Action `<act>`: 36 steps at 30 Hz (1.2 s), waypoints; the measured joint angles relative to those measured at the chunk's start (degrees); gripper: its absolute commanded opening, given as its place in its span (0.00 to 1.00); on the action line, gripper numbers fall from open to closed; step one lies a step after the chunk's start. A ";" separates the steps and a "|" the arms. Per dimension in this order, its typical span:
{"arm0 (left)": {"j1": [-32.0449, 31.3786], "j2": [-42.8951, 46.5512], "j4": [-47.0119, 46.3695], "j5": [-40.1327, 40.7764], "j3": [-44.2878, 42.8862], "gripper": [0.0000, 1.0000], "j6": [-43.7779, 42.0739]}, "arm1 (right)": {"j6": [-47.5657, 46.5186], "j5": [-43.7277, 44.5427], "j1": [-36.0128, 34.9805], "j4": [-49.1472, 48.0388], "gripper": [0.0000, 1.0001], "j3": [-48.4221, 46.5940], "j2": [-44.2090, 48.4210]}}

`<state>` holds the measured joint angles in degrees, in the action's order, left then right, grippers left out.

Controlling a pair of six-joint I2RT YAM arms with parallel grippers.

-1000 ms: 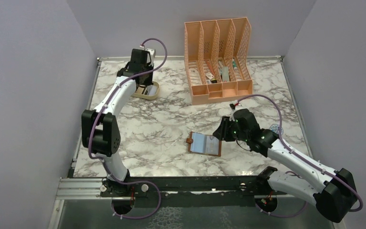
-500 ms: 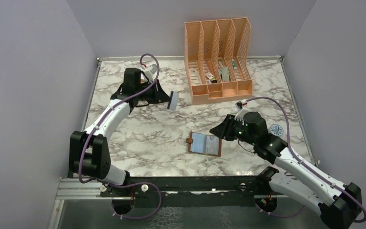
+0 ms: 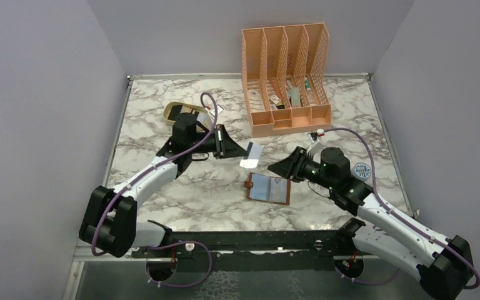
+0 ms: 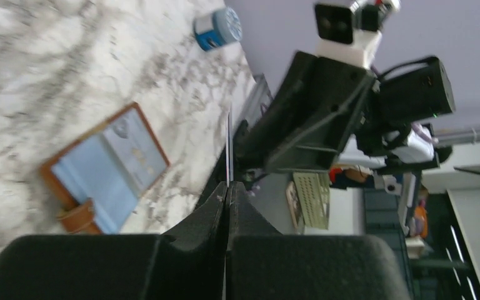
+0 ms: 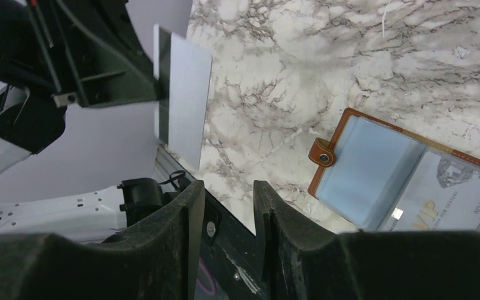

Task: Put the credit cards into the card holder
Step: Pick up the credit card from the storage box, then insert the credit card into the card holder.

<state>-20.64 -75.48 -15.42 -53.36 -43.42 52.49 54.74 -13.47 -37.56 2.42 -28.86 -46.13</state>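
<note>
One credit card [image 3: 250, 155] pinched by left tool [image 3: 242, 152] near card holder [image 3: 269, 188]

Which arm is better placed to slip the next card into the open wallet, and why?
Left. The left gripper is shut on a pale card, in the air just beside the open wallet. The right gripper hovers at the wallet empty, jaws apart.

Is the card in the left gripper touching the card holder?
Apart: the right wrist view shows bare marble between card and card holder.
</note>
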 measured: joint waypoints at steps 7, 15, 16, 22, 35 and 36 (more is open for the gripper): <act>-9.38 0.37 -7.43 0.22 2.78 0.00 6.54 | 2.49 -0.52 0.04 -1.22 0.32 0.15 -2.32; -10.51 0.24 -11.87 2.49 5.51 0.00 9.94 | 3.56 -0.79 0.04 -2.89 0.30 1.97 -1.29; -10.64 0.17 -12.46 2.69 5.84 0.00 10.29 | 3.58 -0.85 0.04 -3.13 0.31 2.27 -1.16; -12.57 -0.39 -14.32 3.50 6.88 0.00 12.28 | 4.59 -2.32 0.00 -6.16 0.33 2.69 -1.16; -12.96 -0.42 -17.09 5.27 9.51 0.21 13.99 | 5.38 -2.71 0.00 -7.10 0.01 3.28 0.20; -12.96 -0.42 -17.11 5.51 9.66 0.26 13.97 | 5.44 -2.69 0.00 -7.10 0.01 3.30 0.52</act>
<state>-33.61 -75.90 -32.53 -47.86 -33.76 66.46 60.18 -16.16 -37.56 -4.69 -25.56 -45.60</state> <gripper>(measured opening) 0.113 0.022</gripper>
